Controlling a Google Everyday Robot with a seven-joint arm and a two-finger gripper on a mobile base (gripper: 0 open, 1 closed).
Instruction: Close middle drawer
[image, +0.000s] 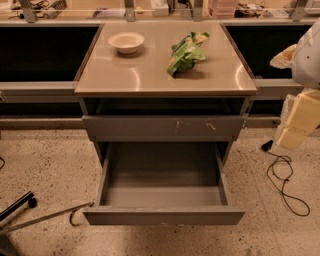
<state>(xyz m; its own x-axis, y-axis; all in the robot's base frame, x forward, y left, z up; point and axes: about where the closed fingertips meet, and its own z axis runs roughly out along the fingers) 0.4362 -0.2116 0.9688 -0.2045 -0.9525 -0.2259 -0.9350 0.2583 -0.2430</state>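
Grey metal middle drawer (164, 216) pulled well out at lower centre of the frame, long front running left to right, lying down and left of the pale hand (292, 131) at the right edge, well apart; hand's grip: cannot tell.

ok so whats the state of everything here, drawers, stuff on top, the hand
middle drawer: pulled well out, tray bare
scratched drawer front: pushed in
bowl: upright on the cabinet top, looks empty
green bag: lying crumpled on the cabinet top
cable: loose on the floor
hand: at the right edge, beside the cabinet, touching no drawer
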